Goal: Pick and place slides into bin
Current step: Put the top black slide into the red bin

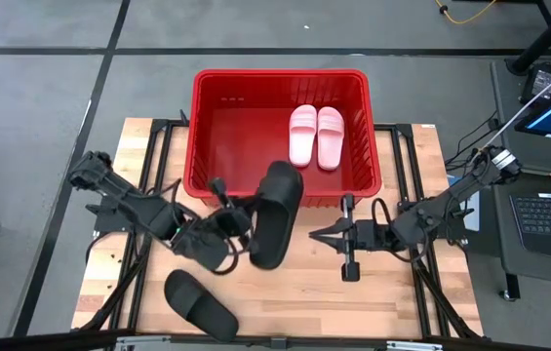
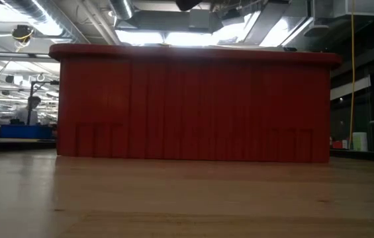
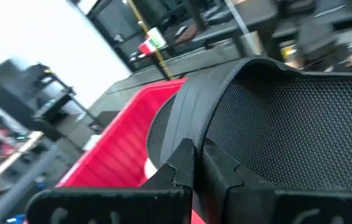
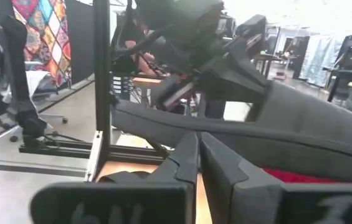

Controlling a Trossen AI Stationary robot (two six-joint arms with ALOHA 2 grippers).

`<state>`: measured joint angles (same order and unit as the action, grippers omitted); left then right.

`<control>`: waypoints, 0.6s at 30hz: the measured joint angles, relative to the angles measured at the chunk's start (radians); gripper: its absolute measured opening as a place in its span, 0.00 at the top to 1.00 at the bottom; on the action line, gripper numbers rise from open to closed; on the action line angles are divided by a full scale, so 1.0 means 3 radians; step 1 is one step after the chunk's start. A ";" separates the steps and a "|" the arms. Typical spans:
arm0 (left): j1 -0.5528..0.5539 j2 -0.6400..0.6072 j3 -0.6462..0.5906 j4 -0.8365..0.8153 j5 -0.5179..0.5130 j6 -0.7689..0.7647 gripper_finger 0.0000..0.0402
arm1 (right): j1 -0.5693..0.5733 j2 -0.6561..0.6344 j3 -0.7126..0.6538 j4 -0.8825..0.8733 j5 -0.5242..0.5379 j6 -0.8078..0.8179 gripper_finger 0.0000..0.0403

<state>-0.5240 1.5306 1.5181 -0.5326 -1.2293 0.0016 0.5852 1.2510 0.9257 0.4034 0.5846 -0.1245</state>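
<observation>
The red bin stands at the table's far middle, and its near wall fills the low view. The light pink pair lies flat on the bin's floor at the right. My left gripper is shut on one black slide, held up over the table just before the bin's near rim. The other black slide lies flat on the table at the near left. My right gripper is shut and empty, to the right of the held slide. My left gripper pinches the black slide between its two fingers at the left side, by the strap's edge. The fingers come level from the table's left and lie across the slide. The slide is lifted clear, its far end reaching over the bin's near rim.
Dark frame rails run along the table on both sides of the bin. The left half of the bin's floor is bare. Bare wood lies in front of my right gripper. A laptop and a desk stand beyond the table's right edge.
</observation>
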 joint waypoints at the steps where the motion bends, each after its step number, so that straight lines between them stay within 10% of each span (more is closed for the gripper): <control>1: 0.0043 -0.0002 0.0000 -0.0004 -0.0010 0.0051 0.99 | -0.0022 0.0000 0.0000 0.0000 0.0000 -0.0043 0.95; 18: 0.1214 -0.0008 -0.0001 -0.0004 0.0418 0.1021 0.99 | -0.0720 -0.0260 0.0000 0.0044 -0.0002 -0.0456 0.95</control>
<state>-0.1598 1.5284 1.5177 -0.5339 -1.1039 0.3078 0.3692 1.1731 0.9257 0.4165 0.5839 -0.2613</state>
